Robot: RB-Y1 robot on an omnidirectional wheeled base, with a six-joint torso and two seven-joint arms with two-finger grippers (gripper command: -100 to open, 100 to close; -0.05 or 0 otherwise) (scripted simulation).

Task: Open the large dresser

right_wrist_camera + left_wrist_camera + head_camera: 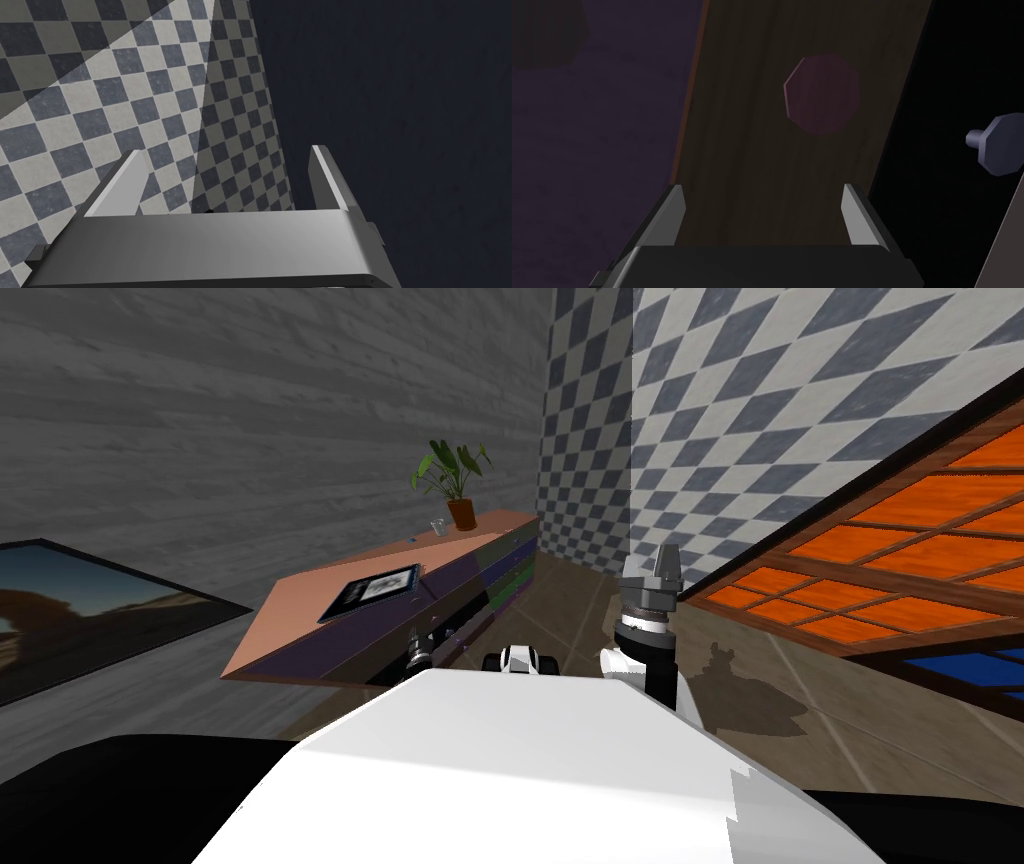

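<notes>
dresser: the dresser (300, 633) runs long and low along the grey wall to my front left, with a pale pink top and purple and green fronts.
left gripper: my left gripper (764, 212) is down at the dresser's front. its fingers are spread wide with nothing between them, i judge so the knob can slip in.
knob: a round, dull purple knob (822, 95) sits on a dark brown panel (737, 150), ahead of my fingertips and apart from them. it lies a bit toward one finger, not centred.
step: i judge i am lining up on this knob before closing on it, so the pull has not begun.
right gripper: my right gripper (665, 560) is raised beside my chest, spread and empty, likely parked out of the way.
risk: a grey knob (994, 142) sits across a black area, so i could drift to the wrong one.
top: a potted plant (455, 483) stands there, so a gentle pull seems wise.
</notes>
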